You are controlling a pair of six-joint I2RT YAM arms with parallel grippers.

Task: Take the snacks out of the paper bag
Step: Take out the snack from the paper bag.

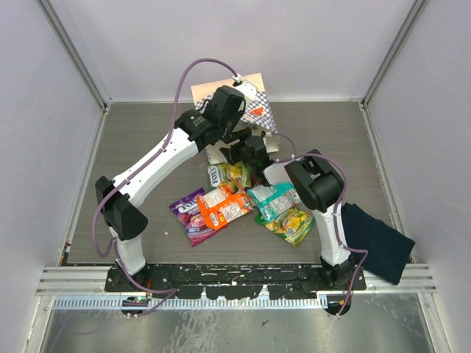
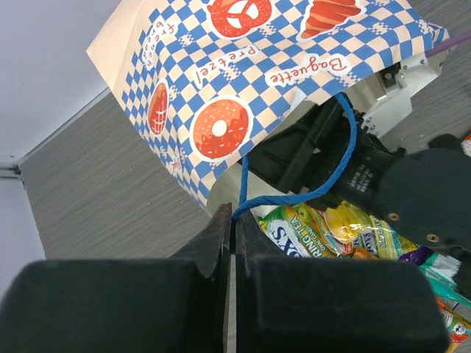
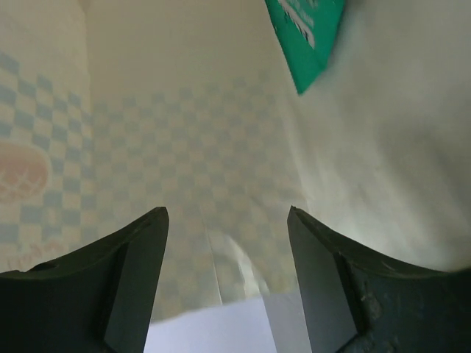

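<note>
- The left hand (image 2: 234, 222) is clamped on the blue cord handle (image 2: 324, 184) of the paper bag (image 2: 243, 81).
- The right hand (image 3: 227, 220), jaws apart, is inside the bag, with a teal snack (image 3: 305, 33) ahead and untouched.

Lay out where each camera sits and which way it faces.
Top external: above and behind the arms, looking down at the table; both arms show, with the paper bag and snacks.
Left wrist: on the left arm, facing the paper bag's outside; left gripper shut on its cord handle.
Right wrist: on the right arm, inside the bag, facing its inner wall; right gripper open, a teal packet above.
Shared: top and left wrist both show the bag, snacks and the right arm.
</note>
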